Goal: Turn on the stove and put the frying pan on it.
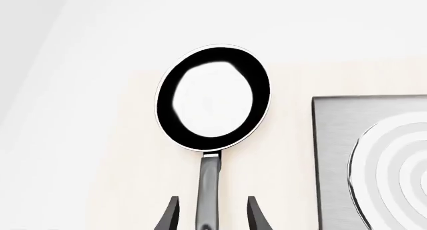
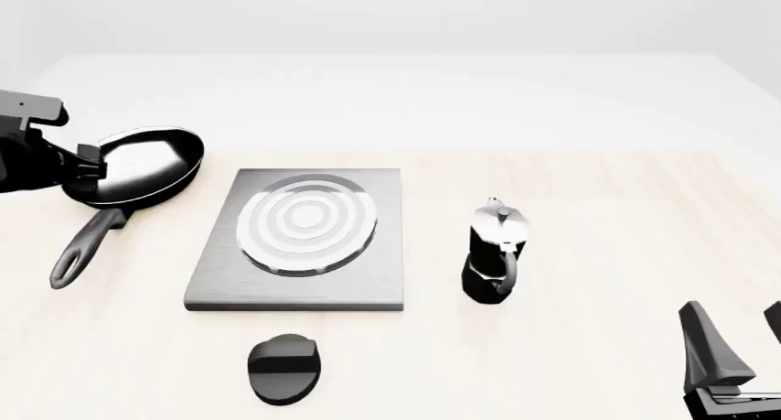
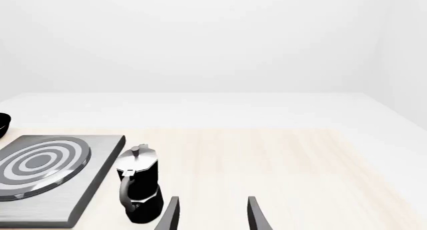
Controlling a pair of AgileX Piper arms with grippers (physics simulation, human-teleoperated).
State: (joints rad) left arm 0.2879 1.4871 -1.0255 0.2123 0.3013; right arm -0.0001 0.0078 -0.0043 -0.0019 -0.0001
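Note:
The black frying pan (image 2: pixel 137 166) rests on the table left of the stove (image 2: pixel 305 232), its long handle (image 2: pixel 76 252) pointing toward the near left. In the left wrist view the pan (image 1: pixel 213 97) lies ahead, and its handle (image 1: pixel 209 182) runs between the two spread fingers of my open left gripper (image 1: pixel 213 199), clear of both. The left arm (image 2: pixel 31 155) hangs at the pan's left rim. The stove's grey plate (image 1: pixel 330 155) has a ringed burner. Its black knob (image 2: pixel 284 368) sits in front of the plate. My right gripper (image 2: pixel 738 333) is open and empty at the near right.
A black-and-silver moka pot (image 2: pixel 495 255) stands upright just right of the stove plate, also seen in the right wrist view as the moka pot (image 3: pixel 138 190) beside the plate (image 3: pixel 40 165). The light wooden table top extends far to the right.

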